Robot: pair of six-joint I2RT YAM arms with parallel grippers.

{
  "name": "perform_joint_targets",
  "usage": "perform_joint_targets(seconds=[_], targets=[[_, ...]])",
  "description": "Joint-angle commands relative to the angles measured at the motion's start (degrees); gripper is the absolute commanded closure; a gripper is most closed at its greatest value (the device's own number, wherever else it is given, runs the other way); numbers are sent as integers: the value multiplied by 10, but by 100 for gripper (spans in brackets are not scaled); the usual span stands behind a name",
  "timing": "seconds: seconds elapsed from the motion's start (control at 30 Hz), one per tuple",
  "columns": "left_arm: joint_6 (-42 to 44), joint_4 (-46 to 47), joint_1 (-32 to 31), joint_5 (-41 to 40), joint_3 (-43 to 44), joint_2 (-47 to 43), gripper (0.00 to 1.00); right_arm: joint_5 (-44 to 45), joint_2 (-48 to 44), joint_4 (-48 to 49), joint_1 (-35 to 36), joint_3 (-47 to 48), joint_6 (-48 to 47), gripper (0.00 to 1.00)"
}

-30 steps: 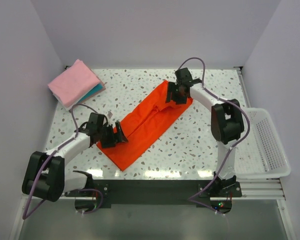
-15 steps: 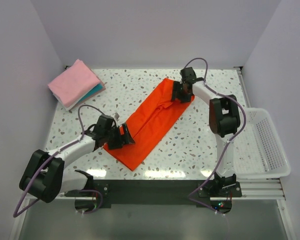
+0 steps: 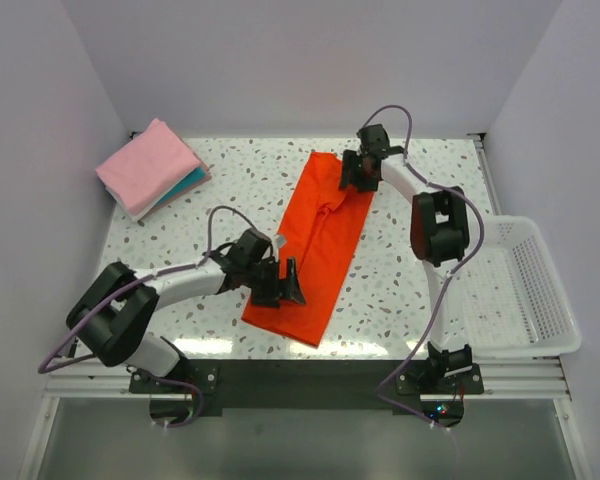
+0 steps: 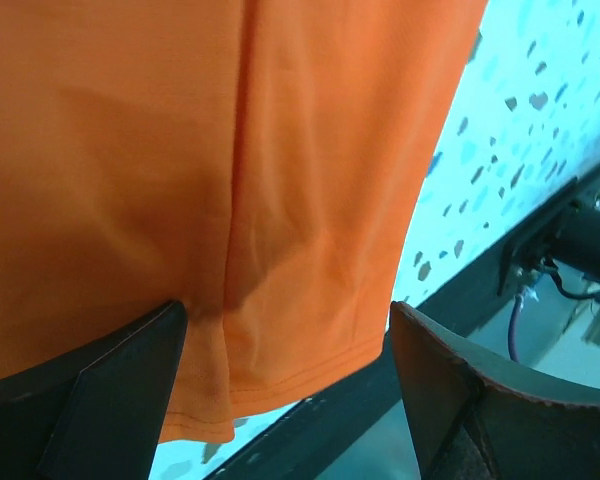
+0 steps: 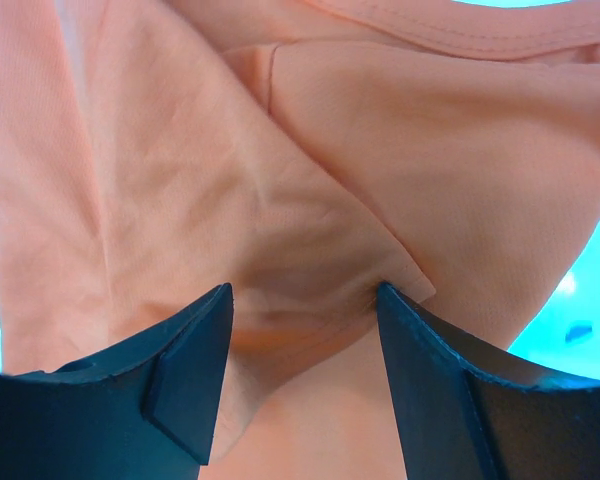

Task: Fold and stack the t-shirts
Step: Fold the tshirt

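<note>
Left gripper (image 3: 280,285): jaws spread wide, both fingers (image 4: 110,370) pressed flat on the near hem end of the orange-red t-shirt (image 3: 315,250), nothing pinched. This is well left of the white mesh basket (image 3: 540,290) and nearer the front edge.

Right gripper (image 3: 352,172): jaws apart as well. In the wrist view the fingertips (image 5: 195,330) sit on the collar and shoulder end with a loose crease lying between them, not clamped. This is left of the basket and further back.

The orange-red t-shirt lies on the speckled table (image 3: 400,260) as a long narrow strip with the sleeves tucked in. It runs back to front, left of the basket and apart from it.

The folded pink t-shirt (image 3: 145,165) sits on the folded teal t-shirt (image 3: 192,182), far left of the basket in the back corner.

Progress, as a judgement: two shirts are folded and stacked. The third looks folded lengthwise and pinned at both ends. The cross-folds down to a small rectangle are left to do, then the move onto the pink and teal pile. No other shirts are visible, so roughly two thirds done.
</note>
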Motion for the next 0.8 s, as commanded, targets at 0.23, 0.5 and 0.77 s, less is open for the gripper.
perform_joint_targets(seconds=[0.23, 0.5, 0.77], targets=[[20, -17, -95, 39, 113, 129, 11, -23, 95, -51, -2, 73, -9, 36], [33, -65, -95, -22, 177, 68, 8, -71, 14, -1, -2, 19, -19, 36], [67, -123, -89, -100, 187, -16, 4, -74, -113, 19, 5, -29, -13, 36]])
